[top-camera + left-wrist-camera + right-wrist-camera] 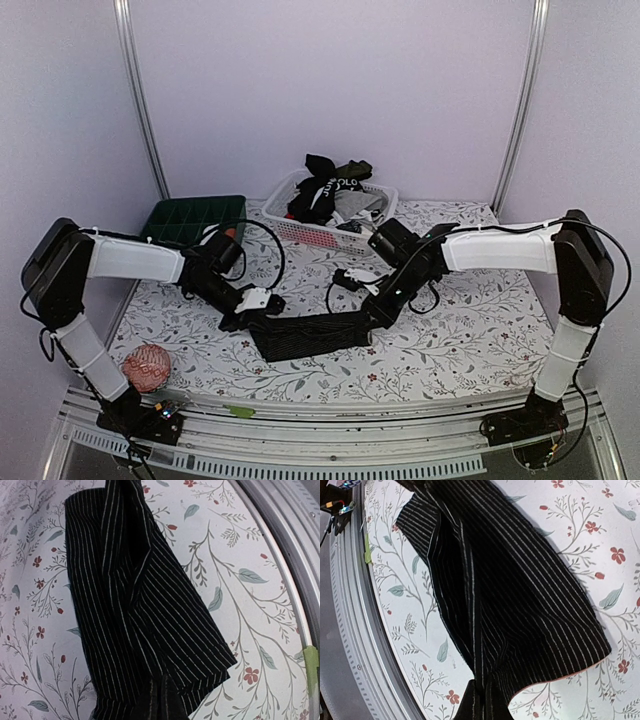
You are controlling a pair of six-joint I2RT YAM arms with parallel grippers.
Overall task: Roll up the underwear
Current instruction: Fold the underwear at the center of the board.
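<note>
A black pinstriped underwear (pixel 310 333) lies stretched flat on the floral table between my two grippers. My left gripper (pixel 243 318) is shut on its left end, and my right gripper (pixel 375 315) is shut on its right end. In the left wrist view the striped cloth (pixel 135 610) bunches into the gripper (pixel 161 707) at the bottom edge, and the fingers are seen on top of it. In the right wrist view the cloth (pixel 510 595) gathers into the gripper (pixel 482 702) the same way. More underwear (pixel 330 185), black, white and grey, is piled in the basket.
A white lattice basket (pixel 293 232) stands at the back centre. A dark green compartment tray (pixel 190 218) lies at the back left. A pink rolled bundle (pixel 148 367) sits near the front left. The metal table rail (pixel 330 415) runs along the front edge.
</note>
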